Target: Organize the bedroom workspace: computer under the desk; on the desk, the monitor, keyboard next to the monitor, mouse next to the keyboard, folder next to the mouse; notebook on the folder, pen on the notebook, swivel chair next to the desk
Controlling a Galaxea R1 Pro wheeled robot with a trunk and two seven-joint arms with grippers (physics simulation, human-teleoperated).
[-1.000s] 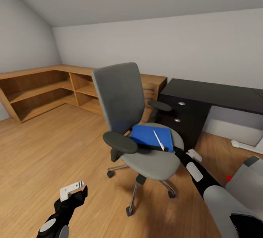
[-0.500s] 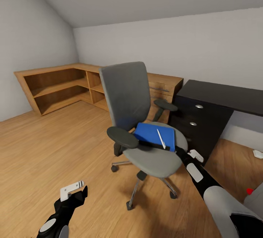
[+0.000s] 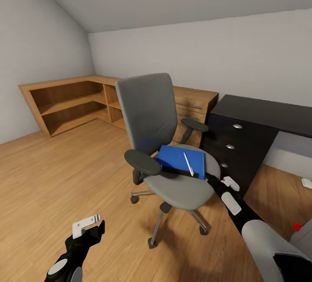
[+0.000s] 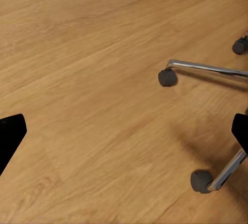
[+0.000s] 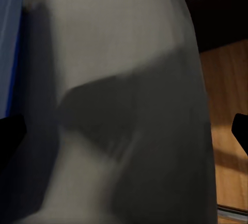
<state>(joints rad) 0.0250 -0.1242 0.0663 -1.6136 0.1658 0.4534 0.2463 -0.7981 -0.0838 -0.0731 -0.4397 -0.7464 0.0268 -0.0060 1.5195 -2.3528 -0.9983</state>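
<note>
Far left we see a low light-wood shelf unit running along the wall. Our left end effector hangs low over the wood floor, fingers spread, nothing between them; its wrist view shows 2 chrome legs and castors of the swivel chair. Centre: the swivel chair stands on the floor, just beside the surface, i.e. the black desk. On the seat lies a blue flat item with the pen on top. Our right arm reaches to the seat's front edge; the right end effector sits at that edge, and we cannot tell if it is spread or pressed together. The right wrist view shows grey seat fabric close up. Right: the desk's drawer unit.
</note>
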